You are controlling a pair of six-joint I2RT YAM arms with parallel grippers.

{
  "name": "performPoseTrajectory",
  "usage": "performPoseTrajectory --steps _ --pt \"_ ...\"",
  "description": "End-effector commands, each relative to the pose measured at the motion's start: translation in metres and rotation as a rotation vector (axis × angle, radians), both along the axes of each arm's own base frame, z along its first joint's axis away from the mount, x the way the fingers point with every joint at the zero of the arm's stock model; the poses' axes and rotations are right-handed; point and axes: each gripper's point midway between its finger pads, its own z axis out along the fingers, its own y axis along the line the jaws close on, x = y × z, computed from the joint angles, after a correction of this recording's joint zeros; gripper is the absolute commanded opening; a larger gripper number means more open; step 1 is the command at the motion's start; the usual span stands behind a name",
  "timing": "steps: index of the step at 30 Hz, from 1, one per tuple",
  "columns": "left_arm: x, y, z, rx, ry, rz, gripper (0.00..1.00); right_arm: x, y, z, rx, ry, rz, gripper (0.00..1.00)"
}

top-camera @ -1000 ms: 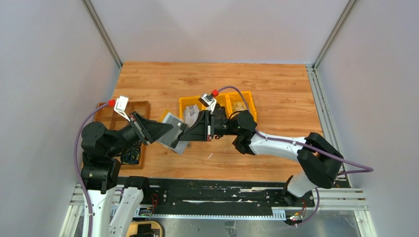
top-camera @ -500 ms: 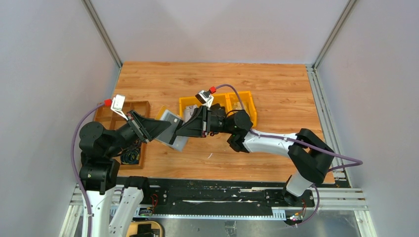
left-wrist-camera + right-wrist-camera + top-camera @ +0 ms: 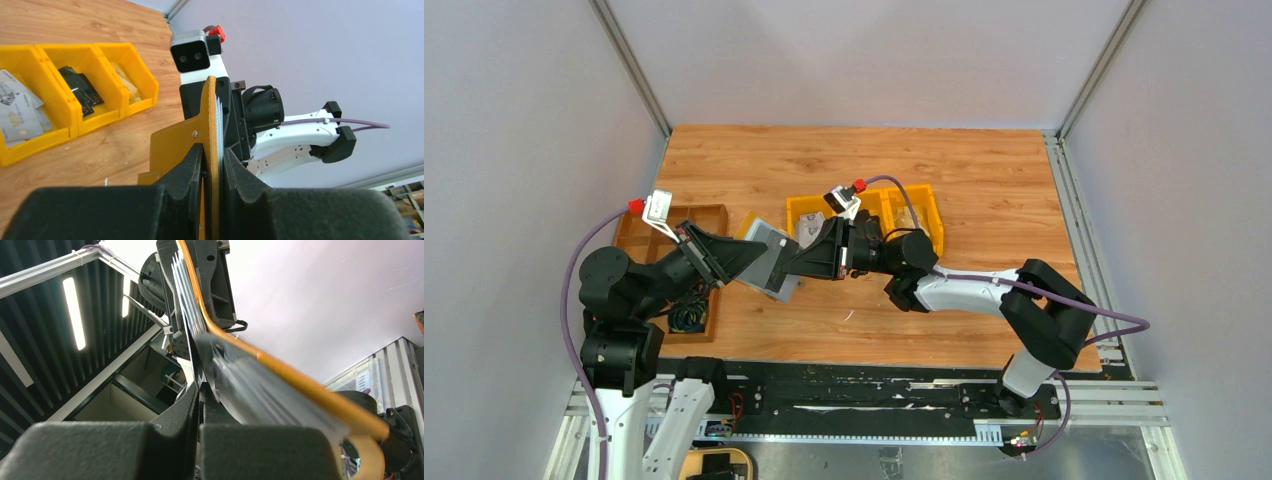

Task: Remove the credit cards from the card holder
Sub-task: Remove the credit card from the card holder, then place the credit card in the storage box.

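Mustard-yellow flat card holder [image 3: 769, 262] is held in the air above the wooden table [image 3: 984, 190], between the two arms and just in front of a row of three yellow plastic bins [image 3: 100, 117]; its grey inner side faces up in the top view, and no writing shows on it; seen from the left wrist it stands edge-on, with a small silver stud [image 3: 195, 134] on its outer face and thin grey cards [image 3: 218, 115] stacked against the inner one; the left gripper [image 3: 212, 165] has its jaws clamped on the holder's lower edge; the right gripper [image 3: 200, 395] meets it from the opposite side, jaws fully closed where the fanned card edges run down, though whether a card is caught there cannot be told; a grey card [image 3: 17, 117] in the nearest bin reads "VIP", other print being too small; a brown compartment tray [image 3: 719, 210] sits at the table's left, partly hidden by the left arm.
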Motion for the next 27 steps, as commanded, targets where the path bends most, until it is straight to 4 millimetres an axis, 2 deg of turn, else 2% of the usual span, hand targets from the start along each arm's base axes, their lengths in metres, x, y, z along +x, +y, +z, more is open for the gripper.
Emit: performPoseTrajectory --steps 1,8,12,14,15,18,21,24,25,27 --pt "0.004 0.007 0.015 0.03 -0.075 0.06 0.0 0.002 -0.018 0.008 0.048 -0.017 -0.032 0.0" --pt "0.02 0.025 0.007 0.12 -0.096 0.182 0.0 0.012 -0.028 -0.016 -0.014 -0.004 -0.053 0.0" --pt "0.034 0.047 -0.006 0.247 -0.117 0.31 0.0 0.032 -0.039 -0.045 -0.115 0.014 -0.093 0.0" --pt "0.038 0.055 -0.013 0.311 -0.133 0.341 0.0 0.049 -0.049 -0.066 -0.189 0.037 -0.133 0.0" --pt "0.039 0.056 -0.015 0.333 -0.137 0.342 0.0 0.055 -0.054 -0.072 -0.211 0.03 -0.145 0.0" --pt "0.039 0.058 -0.019 0.377 -0.156 0.335 0.0 0.078 -0.069 -0.106 -0.342 0.071 -0.198 0.0" --pt "0.037 0.056 -0.021 0.421 -0.181 0.307 0.0 0.11 -0.094 -0.134 -0.502 0.056 -0.303 0.0" --pt "0.032 0.051 -0.02 0.432 -0.199 0.265 0.0 0.142 -0.122 -0.162 -0.745 0.021 -0.425 0.0" --pt "0.03 0.048 -0.019 0.429 -0.204 0.244 0.0 0.155 -0.134 -0.17 -0.848 -0.063 -0.484 0.0" --pt "0.025 0.042 -0.018 0.419 -0.215 0.201 0.0 0.169 -0.151 -0.179 -0.999 -0.104 -0.524 0.0"
